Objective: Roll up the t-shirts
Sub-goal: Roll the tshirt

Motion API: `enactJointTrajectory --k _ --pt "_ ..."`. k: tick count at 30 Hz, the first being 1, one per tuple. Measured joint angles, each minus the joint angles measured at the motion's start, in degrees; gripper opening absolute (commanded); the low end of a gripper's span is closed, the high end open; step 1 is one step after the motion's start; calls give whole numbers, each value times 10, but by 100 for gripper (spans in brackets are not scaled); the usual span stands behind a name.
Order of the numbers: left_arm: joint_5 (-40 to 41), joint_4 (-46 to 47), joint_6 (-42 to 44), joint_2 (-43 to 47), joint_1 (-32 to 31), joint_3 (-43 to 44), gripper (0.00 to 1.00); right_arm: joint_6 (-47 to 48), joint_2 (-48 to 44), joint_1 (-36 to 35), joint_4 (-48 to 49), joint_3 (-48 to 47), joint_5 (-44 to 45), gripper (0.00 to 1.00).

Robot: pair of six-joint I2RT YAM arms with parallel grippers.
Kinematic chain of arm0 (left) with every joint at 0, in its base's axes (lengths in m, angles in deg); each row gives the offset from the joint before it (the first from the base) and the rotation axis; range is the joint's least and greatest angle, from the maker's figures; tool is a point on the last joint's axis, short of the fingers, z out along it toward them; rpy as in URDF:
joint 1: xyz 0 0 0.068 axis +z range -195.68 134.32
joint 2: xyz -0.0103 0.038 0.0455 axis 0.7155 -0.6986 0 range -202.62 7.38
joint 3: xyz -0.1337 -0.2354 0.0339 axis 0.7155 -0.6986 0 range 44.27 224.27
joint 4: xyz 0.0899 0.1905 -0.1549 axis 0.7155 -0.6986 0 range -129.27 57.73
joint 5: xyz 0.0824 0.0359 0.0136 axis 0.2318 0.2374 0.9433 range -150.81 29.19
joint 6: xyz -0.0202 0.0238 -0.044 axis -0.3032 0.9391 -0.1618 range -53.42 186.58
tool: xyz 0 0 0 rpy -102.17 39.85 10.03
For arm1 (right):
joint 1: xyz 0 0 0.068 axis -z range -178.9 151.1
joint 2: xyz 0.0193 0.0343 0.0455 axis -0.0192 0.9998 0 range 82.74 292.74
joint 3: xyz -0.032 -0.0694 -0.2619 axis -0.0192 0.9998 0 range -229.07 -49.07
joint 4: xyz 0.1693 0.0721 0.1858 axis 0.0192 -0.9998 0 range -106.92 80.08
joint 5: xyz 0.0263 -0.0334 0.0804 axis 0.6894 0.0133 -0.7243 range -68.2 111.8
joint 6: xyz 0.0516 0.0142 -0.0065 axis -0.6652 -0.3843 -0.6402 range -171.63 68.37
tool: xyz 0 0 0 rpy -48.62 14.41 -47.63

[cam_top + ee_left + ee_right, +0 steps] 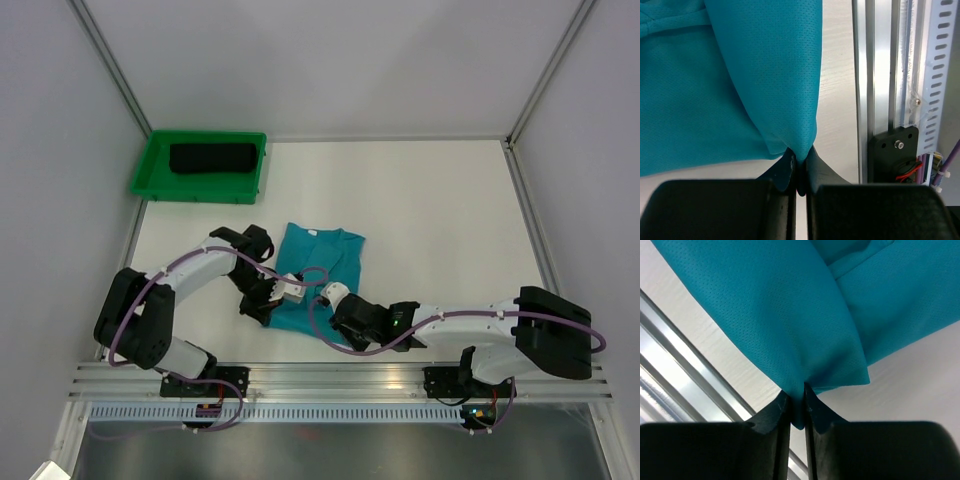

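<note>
Near the front edge of the white bench (430, 220), just ahead of the two arm bases, the teal t-shirt (318, 275) lies flat. Its collar points away from the arms and its hem end lies nearest them. It looks folded into a compact shape, and the wrist views show overlapping layers of the cloth.

Both arms reach in over the hem end, the left arm from the left and the right arm from the right. In the left wrist view, the left tool (800, 165) is closed. Its two dark fingers (785, 172) are pressed together on a pinched corner of the teal cloth, which fans upward from the tips. White bench surface and the metal rail (880, 75) along the bench front show beside it.

In the right wrist view, the right tool (797, 402) also grips the teal t-shirt. Its fingers stand almost together, with a bunched fold of cloth caught between them and a small tongue of teal hanging down in the narrow gap. The same rail runs diagonally across the lower left of that view.

At the far left corner of the bench sits the green tray (150, 178). The black t-shirt (212, 158) lies inside it as a long dark bundle, well apart from both arms.
</note>
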Motion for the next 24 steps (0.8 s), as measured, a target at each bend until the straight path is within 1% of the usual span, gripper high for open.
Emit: enactJointTrajectory --k 2,4,5,6,7,11,14,15,17,18,19,21,24 --pt "-5 -10 8 -2 2 1 3 -9 -1 0 7 3 -17 13" --pt "-9 -30 21 -4 3 1 3 -19 -12 0 21 15 -49 11" --pt "-11 -42 30 -5 3 1 3 -24 -23 0 30 26 -68 6" --pt "-15 -53 37 -5 3 1 3 -30 -34 0 43 38 -90 5" --pt "-18 -63 43 -5 3 1 3 -36 -45 0 51 49 -112 1" --pt "-22 -83 52 -16 3 0 4 -63 -64 18 105 89 -206 0" --pt "-23 -85 51 -38 3 1 20 -79 -64 68 144 116 -278 0" --pt "-22 -84 51 -45 3 3 30 -83 -64 87 151 122 -296 0" --pt "-20 -77 43 -59 4 12 37 -85 -63 121 153 124 -325 0" --pt "-20 -75 40 -63 6 17 44 -85 -62 132 153 123 -336 0" --pt "-20 -73 35 -68 7 24 47 -85 -59 140 152 121 -347 0" --pt "-21 -67 23 -71 10 36 51 -85 -51 150 152 117 -367 0" --pt "-27 -62 8 -70 12 47 51 -85 -41 160 153 116 -386 0"
